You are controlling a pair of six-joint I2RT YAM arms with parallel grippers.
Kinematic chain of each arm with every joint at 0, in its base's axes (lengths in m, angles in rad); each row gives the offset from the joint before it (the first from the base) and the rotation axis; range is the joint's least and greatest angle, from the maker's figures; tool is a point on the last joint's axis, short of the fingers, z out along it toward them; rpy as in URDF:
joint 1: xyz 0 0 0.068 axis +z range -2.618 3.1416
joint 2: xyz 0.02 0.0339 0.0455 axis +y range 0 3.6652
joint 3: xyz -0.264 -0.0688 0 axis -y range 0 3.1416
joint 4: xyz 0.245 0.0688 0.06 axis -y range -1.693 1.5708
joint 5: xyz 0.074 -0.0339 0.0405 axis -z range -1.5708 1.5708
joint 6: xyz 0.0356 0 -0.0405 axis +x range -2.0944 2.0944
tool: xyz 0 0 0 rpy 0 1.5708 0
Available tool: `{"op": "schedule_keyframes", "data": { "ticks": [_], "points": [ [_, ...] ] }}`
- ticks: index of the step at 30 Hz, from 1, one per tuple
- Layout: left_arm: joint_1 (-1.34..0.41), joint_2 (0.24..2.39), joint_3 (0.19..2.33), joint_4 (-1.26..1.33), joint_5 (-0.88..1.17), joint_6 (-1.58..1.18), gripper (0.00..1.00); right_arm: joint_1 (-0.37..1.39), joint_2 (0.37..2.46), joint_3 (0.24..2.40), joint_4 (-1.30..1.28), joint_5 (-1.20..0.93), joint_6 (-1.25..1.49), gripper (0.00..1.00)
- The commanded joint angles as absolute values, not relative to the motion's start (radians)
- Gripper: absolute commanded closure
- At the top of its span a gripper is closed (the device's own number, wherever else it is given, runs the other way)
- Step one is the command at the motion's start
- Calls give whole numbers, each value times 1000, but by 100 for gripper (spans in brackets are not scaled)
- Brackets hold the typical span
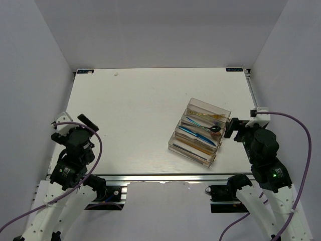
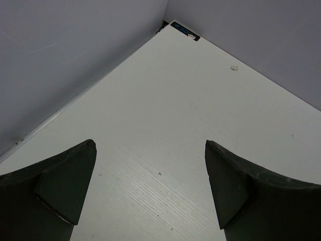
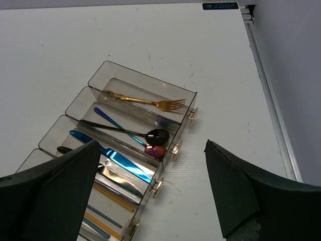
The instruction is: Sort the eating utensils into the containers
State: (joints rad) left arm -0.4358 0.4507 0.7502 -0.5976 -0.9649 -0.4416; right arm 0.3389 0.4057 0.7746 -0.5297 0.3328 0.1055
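Observation:
The containers are one clear tray with long compartments, standing right of the table's middle. In the right wrist view the tray holds a gold fork, a black spoon, a blue-handled spoon with an iridescent bowl, a blue knife, a dark knife, and yellow and grey chopsticks. My right gripper hovers open just right of the tray's back half, touching nothing. My left gripper is open above bare table at the far left, holding nothing.
White walls close in the table on three sides. A metal rail runs along the right table edge just beyond the tray. A small speck lies near the back wall. Both arm bases sit at the near edge.

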Motion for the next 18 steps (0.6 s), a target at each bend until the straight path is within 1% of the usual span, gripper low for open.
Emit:
{"op": "schedule_keyframes", "data": {
  "ticks": [1,18],
  "points": [
    [-434,453,744,-577,-946,-428,2,351,425,795,-511,373,120,11],
    [-434,454,739,-580,-951,-449,2,351,463,790,-492,400,141,10]
  ]
}}
